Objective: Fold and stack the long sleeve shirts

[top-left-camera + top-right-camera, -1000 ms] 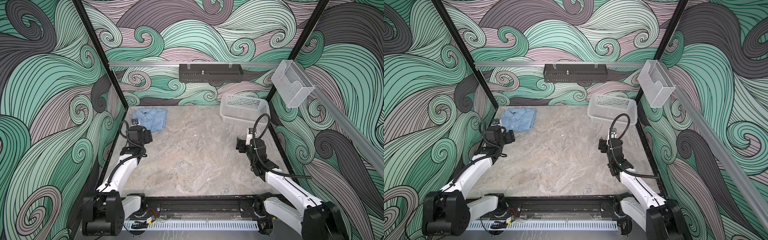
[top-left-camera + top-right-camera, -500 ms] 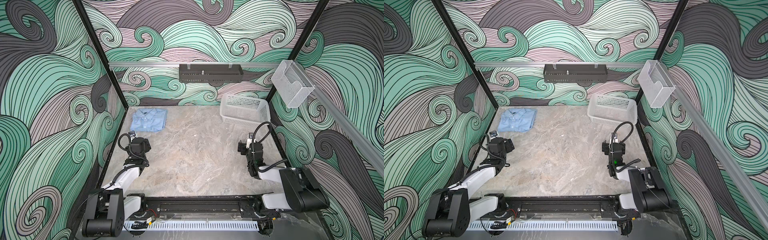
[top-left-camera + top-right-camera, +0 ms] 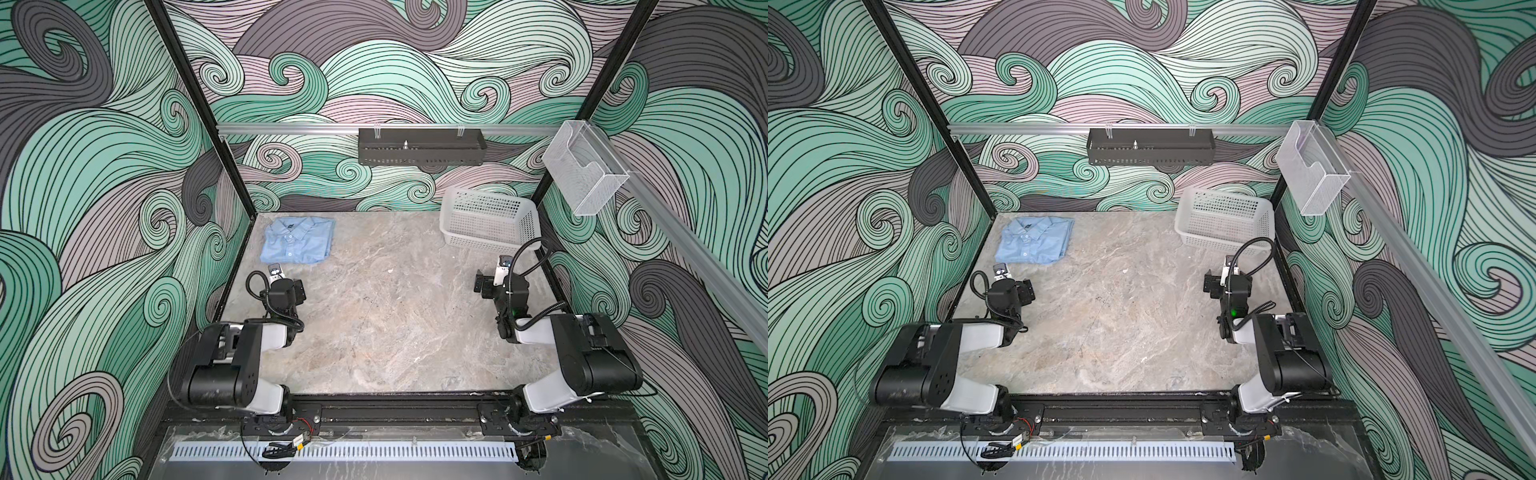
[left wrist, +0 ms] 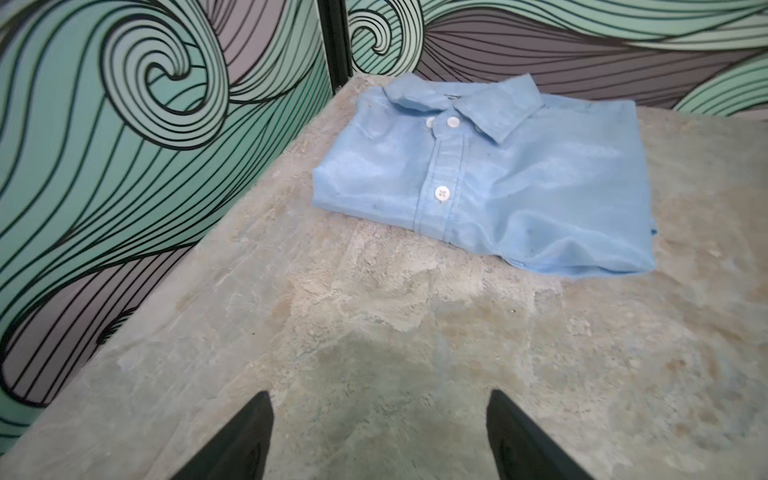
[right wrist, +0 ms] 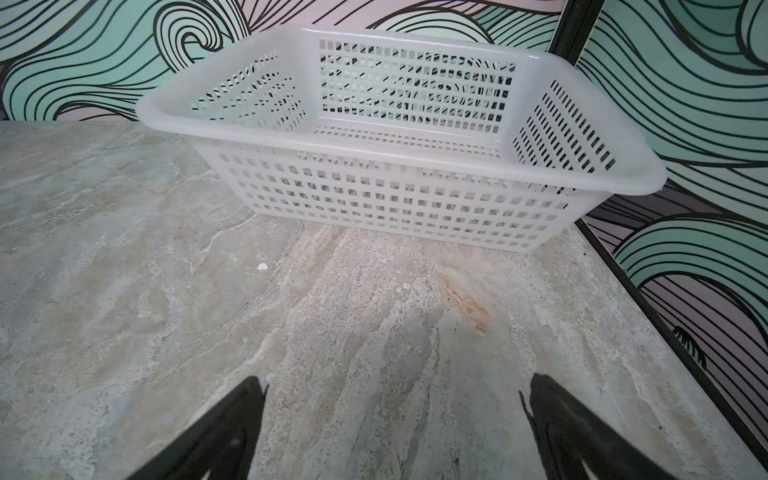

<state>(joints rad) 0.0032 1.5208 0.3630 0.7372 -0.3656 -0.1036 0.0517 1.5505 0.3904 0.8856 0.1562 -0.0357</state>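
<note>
Since the light blue shirt [image 3: 297, 240] lies folded, collar up, in the far left corner of the table [image 3: 386, 316], the folding step looks done. The left fingers [image 4: 245, 440] stand apart, empty, short of its near edge; the right fingers [image 5: 224, 432] gape empty before the white basket [image 5: 374, 146]. With no other shirt visible, nothing seems left to stack. The dark neck label [image 3: 289, 223] is too small to read

The folded light blue button-up shirt [image 3: 297, 241] lies on the grey marbled stone bench [image 3: 395, 324] in its far left corner; the white perforated plastic basket [image 3: 490, 224] stands far right, well apart.
</note>
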